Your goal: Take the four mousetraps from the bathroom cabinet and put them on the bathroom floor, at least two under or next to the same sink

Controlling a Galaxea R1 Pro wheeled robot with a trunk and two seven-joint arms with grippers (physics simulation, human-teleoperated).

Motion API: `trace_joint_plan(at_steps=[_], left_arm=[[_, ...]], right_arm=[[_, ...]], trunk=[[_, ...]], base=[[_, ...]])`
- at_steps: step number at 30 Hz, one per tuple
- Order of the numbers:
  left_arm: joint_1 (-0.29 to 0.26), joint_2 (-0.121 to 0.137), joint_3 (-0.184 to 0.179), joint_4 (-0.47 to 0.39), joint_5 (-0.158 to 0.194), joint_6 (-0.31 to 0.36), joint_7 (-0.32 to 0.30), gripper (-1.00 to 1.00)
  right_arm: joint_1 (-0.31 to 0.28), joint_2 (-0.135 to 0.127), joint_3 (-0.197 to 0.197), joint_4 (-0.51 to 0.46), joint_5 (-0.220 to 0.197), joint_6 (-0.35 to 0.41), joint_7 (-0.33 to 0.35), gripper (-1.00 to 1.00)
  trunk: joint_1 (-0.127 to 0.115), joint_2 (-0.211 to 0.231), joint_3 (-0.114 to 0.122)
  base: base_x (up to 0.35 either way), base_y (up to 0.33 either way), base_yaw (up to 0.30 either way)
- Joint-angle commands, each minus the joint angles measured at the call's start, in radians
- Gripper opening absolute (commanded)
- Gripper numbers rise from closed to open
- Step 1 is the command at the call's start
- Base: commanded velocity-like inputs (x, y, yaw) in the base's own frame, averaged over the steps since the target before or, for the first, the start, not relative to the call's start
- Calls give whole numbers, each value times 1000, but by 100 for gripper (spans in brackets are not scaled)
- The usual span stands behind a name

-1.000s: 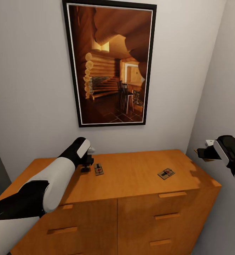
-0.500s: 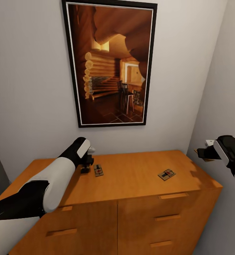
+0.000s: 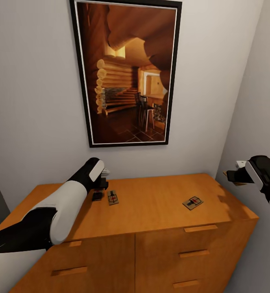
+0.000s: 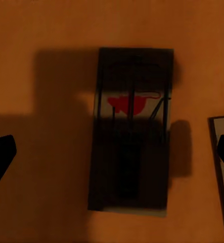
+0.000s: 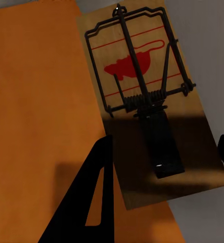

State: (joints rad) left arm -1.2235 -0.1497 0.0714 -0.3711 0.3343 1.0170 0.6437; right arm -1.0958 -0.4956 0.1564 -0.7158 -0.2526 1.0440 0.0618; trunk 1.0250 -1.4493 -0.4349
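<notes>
Left gripper (image 3: 97, 191) spread wide over a shadowed trap (image 4: 131, 132) on the cabinet (image 3: 151, 203), poised to pinch; right gripper (image 3: 231, 176) clamped on another trap (image 5: 148, 96) off the right edge; two more lying loose.

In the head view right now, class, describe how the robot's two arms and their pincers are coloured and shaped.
Both arms are smooth rounded tubes in glossy white and black sections. The left arm has a white forearm and a black wrist bearing a white panel; its pincer is black. The right arm has a black wrist with a white band; the right pincer is dark.
</notes>
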Motion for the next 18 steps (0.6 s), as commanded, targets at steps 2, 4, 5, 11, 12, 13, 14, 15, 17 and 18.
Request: trace_joint_plan(at_steps=[2, 4, 5, 11, 12, 13, 14, 15, 17, 18], left_arm=[[-1, -2, 7, 0, 2, 2, 8, 100], [-1, -2, 7, 1, 0, 2, 8, 100], [-1, -2, 7, 2, -1, 1, 8, 100], [-1, -15, 7, 16, 1, -39, 10, 100], [-1, -16, 7, 16, 2, -44, 12, 100], [-1, -18, 7, 18, 4, -51, 13, 100], [-1, -19, 7, 20, 5, -55, 15, 100], [-1, -19, 7, 20, 6, -56, 15, 100], [-1, -19, 7, 24, 7, -59, 17, 100], [-1, -19, 7, 26, 7, -60, 17, 100]], right_arm=[[-1, -1, 5, -1, 3, 3, 5, -100], [-1, -1, 5, -1, 3, 3, 6, -100], [-1, -1, 5, -1, 3, 3, 6, -100], [-1, -1, 5, -1, 3, 3, 6, -100], [-1, -1, 5, -1, 3, 3, 6, -100], [-1, -1, 5, -1, 3, 3, 6, -100], [-1, -1, 5, -1, 2, 3, 6, -100], [-1, -1, 5, -1, 2, 3, 6, -100], [-1, -1, 5, -1, 1, 3, 6, -100], [-1, -1, 5, -1, 2, 3, 6, -100]], trunk=[[0, -1, -1], [0, -1, -1], [0, -1, -1], [0, -1, -1], [0, -1, -1], [0, -1, -1], [0, -1, -1], [0, -1, -1], [0, -1, -1], [0, -1, -1]], base=[[3, 0, 0], [1, 0, 0], [0, 0, 0], [0, 0, 0], [0, 0, 0], [0, 0, 0], [0, 0, 0], [0, 0, 0], [0, 0, 0], [0, 0, 0]])
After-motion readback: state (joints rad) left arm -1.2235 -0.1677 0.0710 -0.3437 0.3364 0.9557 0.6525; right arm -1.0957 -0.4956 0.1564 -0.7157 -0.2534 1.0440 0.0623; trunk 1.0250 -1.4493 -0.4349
